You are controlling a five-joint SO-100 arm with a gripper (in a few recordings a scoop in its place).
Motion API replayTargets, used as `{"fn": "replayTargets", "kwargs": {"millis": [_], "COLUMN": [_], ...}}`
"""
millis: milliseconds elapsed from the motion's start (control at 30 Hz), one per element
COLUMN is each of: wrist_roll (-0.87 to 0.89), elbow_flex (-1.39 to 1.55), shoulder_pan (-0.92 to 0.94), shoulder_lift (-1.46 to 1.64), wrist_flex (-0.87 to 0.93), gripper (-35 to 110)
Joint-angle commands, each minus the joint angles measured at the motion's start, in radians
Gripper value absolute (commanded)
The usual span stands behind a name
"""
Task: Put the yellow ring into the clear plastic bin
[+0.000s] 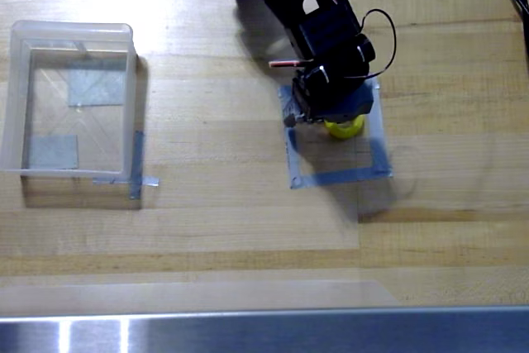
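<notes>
Overhead view. The clear plastic bin [70, 101] is being shown at nine o'clock on the wooden table [248, 221], with grey tape patches [95, 87] being seen through its bottom. At about three o'clock from the bin, a grey tape square outline [339, 175] is being occupied by the black arm's gripper [331, 117]. The yellow ring [345, 127] is being partly covered at the gripper's tip, inside the outline's twelve o'clock edge. Whether the ring is being gripped cannot be told; the jaws are partly parted.
</notes>
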Motion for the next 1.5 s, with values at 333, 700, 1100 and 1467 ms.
{"fn": "replayTargets", "kwargs": {"millis": [333,700,1100,1467], "wrist_roll": [0.006,0.005,0.006,0.005], "elbow_flex": [-0.035,-0.041,-0.048,-0.046], "shoulder_pan": [-0.063,-0.057,-0.057,-0.055], "shoulder_lift": [0.012,-0.089,-0.101,-0.098], "wrist_flex": [0.008,0.008,0.008,0.008], "gripper": [27,27,20,2]}}
